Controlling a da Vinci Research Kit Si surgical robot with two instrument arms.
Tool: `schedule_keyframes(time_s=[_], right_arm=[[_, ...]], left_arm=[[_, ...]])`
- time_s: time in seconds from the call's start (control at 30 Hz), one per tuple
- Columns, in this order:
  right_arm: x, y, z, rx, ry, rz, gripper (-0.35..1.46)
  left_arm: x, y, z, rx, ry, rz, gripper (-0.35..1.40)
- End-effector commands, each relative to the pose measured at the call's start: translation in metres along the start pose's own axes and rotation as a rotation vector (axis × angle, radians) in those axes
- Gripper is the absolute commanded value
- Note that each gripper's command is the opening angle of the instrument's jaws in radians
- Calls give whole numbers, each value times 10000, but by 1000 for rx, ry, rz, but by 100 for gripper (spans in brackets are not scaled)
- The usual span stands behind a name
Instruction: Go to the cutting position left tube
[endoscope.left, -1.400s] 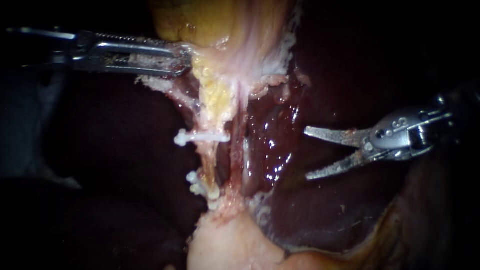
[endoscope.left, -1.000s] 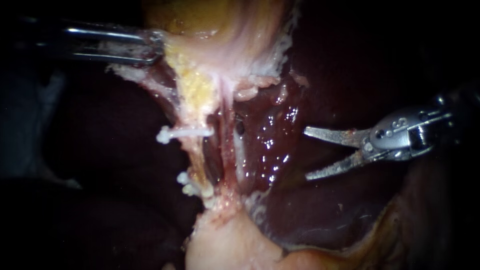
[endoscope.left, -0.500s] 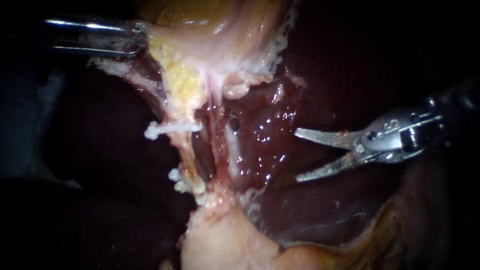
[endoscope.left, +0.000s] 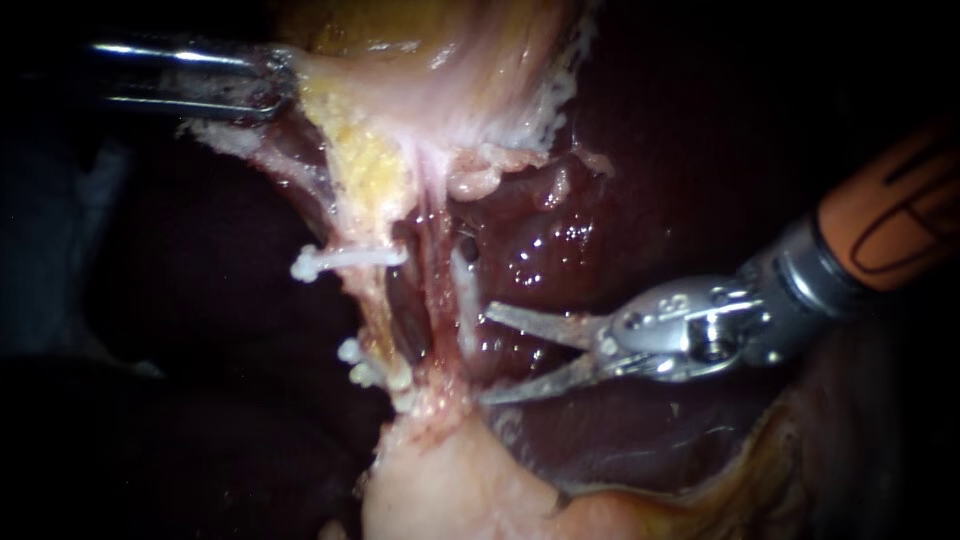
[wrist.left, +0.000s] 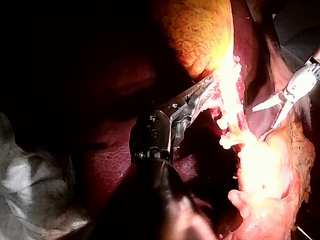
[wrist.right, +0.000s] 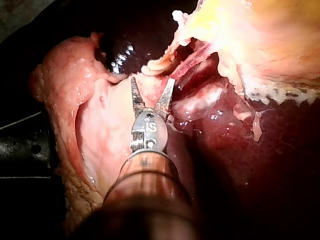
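Approach phase; no cut has begun. At far left the left instrument (endoscope.left: 268, 85) has its pincer clamped on the pale fringe of the gallbladder (endoscope.left: 450, 60), drawing the stalk taut. Below it runs the yellowish left tube (endoscope.left: 372, 300), which carries an upper clip (endoscope.left: 345, 258) and a cluster of lower clips (endoscope.left: 372, 372). The bare stretch between them is presumably the cutting site. A second strand (endoscope.left: 440, 290) lies just to its right. Farther right, over the liver (endoscope.left: 600, 220), the right instrument (endoscope.left: 485, 356) holds its pincer wide, with the tips close beside that strand and short of the left tube. The next move calls for advancing until the blades straddle the left tube alone, between the clips. The left wrist view also shows the clamped grip side-on; only the right wrist view looks along the open blades toward the clips.
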Motion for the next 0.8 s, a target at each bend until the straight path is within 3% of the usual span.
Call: schedule_keyframes(time_s=[0.03, 0.43, 0.8], right_arm=[[1, 2, 3, 7, 4, 8, 145], [7, 29, 29, 80, 57, 89, 143], [6, 47, 57, 110, 61, 105, 141]], left_arm=[[0, 0, 0, 1, 0, 0, -35], [0, 1, 0, 1, 0, 0, -35], [0, 1, 0, 2, 0, 0, -35]])
